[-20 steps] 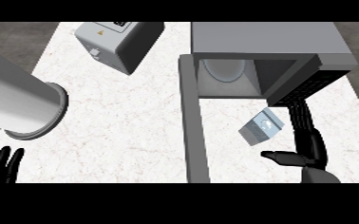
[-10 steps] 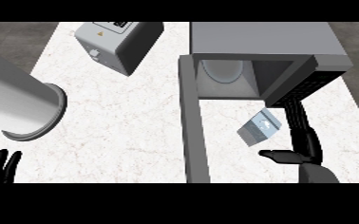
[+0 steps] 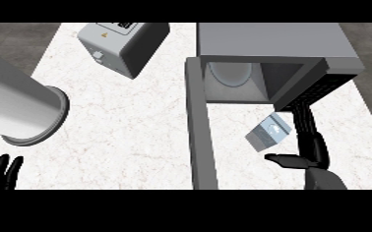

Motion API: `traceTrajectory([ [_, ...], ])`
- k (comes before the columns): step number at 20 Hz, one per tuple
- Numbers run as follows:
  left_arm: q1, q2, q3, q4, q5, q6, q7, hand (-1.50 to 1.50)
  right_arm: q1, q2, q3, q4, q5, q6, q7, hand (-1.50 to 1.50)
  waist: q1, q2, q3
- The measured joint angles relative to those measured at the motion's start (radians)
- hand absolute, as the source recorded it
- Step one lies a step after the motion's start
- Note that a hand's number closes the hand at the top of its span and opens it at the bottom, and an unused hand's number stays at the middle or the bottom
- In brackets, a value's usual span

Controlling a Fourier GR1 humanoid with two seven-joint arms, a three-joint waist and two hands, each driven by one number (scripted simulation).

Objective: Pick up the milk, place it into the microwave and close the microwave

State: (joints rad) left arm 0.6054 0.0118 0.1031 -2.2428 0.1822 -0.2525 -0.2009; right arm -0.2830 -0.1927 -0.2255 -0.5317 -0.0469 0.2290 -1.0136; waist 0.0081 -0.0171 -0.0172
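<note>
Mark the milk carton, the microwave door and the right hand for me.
milk carton (image 3: 269, 132): head view, on its tilted side face.
microwave door (image 3: 200, 137): head view, on the open door's edge.
right hand (image 3: 314, 150): head view, on the palm beside the carton.

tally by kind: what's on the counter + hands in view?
Microwave (door open): 1
Toaster: 1
Milk carton: 1
Grey cylindrical pot: 1
Hands: 2, right hand, left hand
Total: 6
</note>
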Motion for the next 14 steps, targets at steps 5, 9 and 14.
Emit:
traceTrajectory([
  [5, -0.020, 0.003, 0.015, 0.018, 0.007, -0.002, 0.000, -1.50, -0.008, 0.006, -0.019, 0.011, -0.055, 0.025, 0.006, 1.50, -0.004, 0.004, 0.002],
  [9, -0.006, 0.004, 0.019, 0.010, 0.017, -0.015, -0.003, -1.50, -0.002, 0.016, -0.022, -0.003, -0.105, 0.060, 0.026, 1.50, -0.003, 0.006, 0.004],
  [14, -0.005, 0.002, 0.023, 0.009, 0.020, -0.018, 0.003, -1.50, 0.003, 0.038, -0.020, -0.026, -0.155, 0.089, 0.044, 1.50, -0.005, 0.008, 0.007],
])
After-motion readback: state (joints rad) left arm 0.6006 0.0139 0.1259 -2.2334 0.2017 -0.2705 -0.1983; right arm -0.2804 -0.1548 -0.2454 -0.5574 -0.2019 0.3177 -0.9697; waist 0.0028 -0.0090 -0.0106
